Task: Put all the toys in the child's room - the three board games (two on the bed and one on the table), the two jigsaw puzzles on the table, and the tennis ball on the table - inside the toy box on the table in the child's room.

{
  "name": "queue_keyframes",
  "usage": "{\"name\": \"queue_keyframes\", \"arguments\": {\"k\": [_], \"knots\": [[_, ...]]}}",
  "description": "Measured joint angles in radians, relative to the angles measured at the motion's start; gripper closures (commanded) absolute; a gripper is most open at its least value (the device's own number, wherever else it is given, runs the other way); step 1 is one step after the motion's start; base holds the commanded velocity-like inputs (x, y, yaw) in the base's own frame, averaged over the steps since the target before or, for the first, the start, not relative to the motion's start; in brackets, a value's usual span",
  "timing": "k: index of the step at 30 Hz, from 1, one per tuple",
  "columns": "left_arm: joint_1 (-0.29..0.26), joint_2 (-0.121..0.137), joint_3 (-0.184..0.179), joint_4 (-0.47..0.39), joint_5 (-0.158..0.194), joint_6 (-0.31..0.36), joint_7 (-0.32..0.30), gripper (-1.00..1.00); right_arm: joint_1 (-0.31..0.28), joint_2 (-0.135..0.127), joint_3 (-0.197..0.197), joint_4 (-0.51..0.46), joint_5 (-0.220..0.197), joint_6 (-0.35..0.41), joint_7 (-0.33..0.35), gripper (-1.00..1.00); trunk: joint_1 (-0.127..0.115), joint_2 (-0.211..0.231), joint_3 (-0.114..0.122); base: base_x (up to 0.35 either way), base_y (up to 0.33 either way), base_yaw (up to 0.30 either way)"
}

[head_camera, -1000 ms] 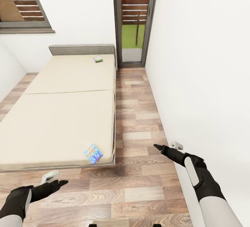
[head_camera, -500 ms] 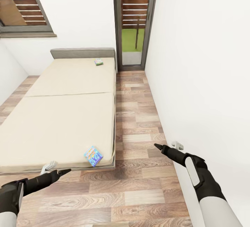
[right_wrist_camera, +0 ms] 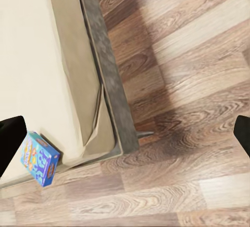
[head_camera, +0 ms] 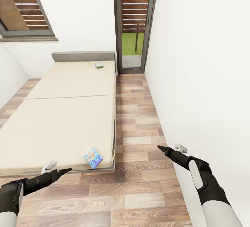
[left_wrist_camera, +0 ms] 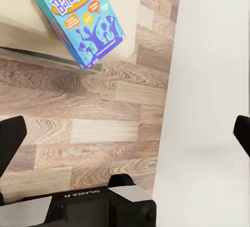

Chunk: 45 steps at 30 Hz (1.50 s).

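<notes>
Two board games lay on the bed [head_camera: 66,115] in front of me. The blue one [head_camera: 93,157] sat at the near corner of the mattress on the side of the floor aisle, one end jutting slightly past the foot edge, as my left wrist view [left_wrist_camera: 79,19] showed. The second [head_camera: 99,65] rested far off near the headboard, close to the same side edge.

My left gripper [head_camera: 55,169] hovered over the floor just short of the foot of the bed, fingers spread and empty. My right gripper [head_camera: 170,148] hung over the floor near the wall, well apart from the bed, likewise spread with nothing in it.

I judged the blue box to be light, stiff cardboard with a slick printed face, so flat pads could slide on it. The overhanging end looked like the best place to take hold: one finger above and one below, pinching across the thin dimension. A squeeze on the broad faces should hold without crushing, though a hollow box might flex.
</notes>
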Motion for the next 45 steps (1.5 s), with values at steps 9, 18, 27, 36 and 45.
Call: {"name": "queue_keyframes", "arguments": {"k": [9,18,27,36,45], "knots": [[0.000,0.004,0.000,-0.047,0.000,0.011,-0.020,-1.00,0.002,0.001,-0.013,0.003,-0.001,-0.002,0.000,-1.00,0.000,0.000,0.015,0.000,0.000,0.000],[0.000,-0.003,-0.006,-0.113,0.000,0.045,-0.020,-1.00,0.002,0.010,-0.014,0.003,0.000,-0.007,-0.006,-1.00,0.000,0.000,0.030,0.000,0.000,0.000],[0.000,-0.002,-0.006,-0.120,0.000,0.053,-0.020,-1.00,0.002,0.009,-0.018,0.003,0.000,-0.007,-0.002,-1.00,0.000,0.000,0.045,0.000,0.000,0.000],[0.000,-0.005,-0.007,-0.120,0.000,0.054,-0.019,-1.00,0.002,0.009,-0.019,0.004,0.000,-0.007,-0.002,-1.00,0.000,0.000,0.060,0.000,0.000,0.000],[0.000,-0.006,-0.007,-0.120,0.000,0.055,-0.019,-1.00,0.002,0.011,-0.018,0.004,0.000,-0.008,-0.005,-1.00,0.000,0.000,0.075,0.000,0.000,0.000]]}}
